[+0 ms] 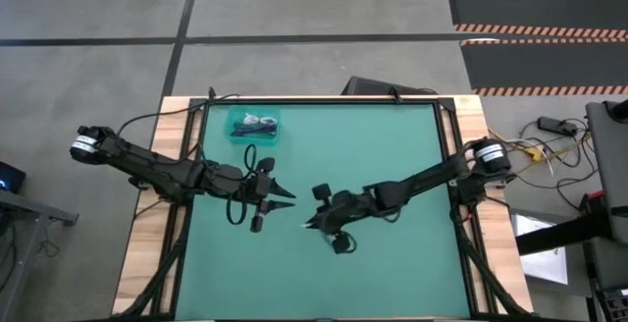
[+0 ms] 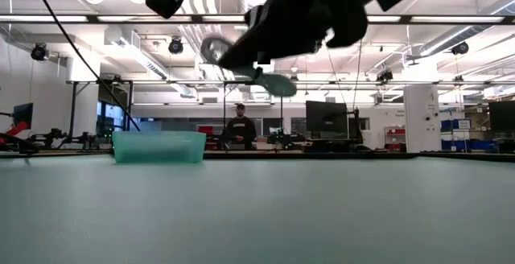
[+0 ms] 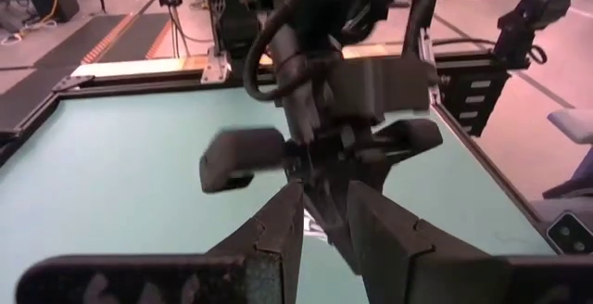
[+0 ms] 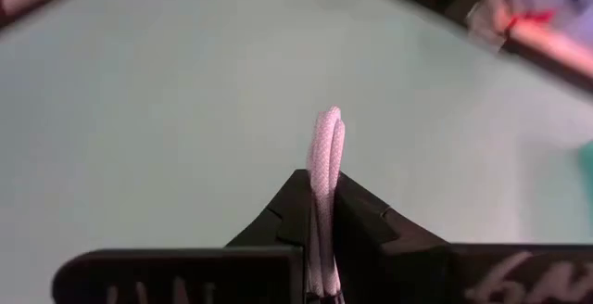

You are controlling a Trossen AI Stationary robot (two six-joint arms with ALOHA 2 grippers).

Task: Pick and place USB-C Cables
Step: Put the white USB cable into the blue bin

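My right gripper [image 1: 310, 224] hangs over the middle of the green table, shut on a white braided USB-C cable [image 4: 325, 156]. In the low view a pale loop of the cable [image 2: 214, 51] shows under the dark gripper, well above the table. My left gripper [image 1: 287, 196] is close by on its left, pointing at the right gripper. Its fingers [image 3: 278, 234] stand slightly apart and are open, touching nothing. The teal bin [image 1: 235, 134] stands on the table near the far edge, with other cable bundles [image 1: 259, 122] lying in it. My right gripper pinches the white cable between its two fingers at a folded part [image 4: 324, 188], so two strands lie side by side in the hold. The fold's rounded end [image 4: 327, 117] sticks out past the fingertips. The cable is lifted clear of the table.
The table [image 1: 412, 263] has a raised dark frame around it and wooden borders at the sides. Bare green surface lies near and to the right of both grippers. A person [image 2: 240, 127] stands in the room beyond the far edge.
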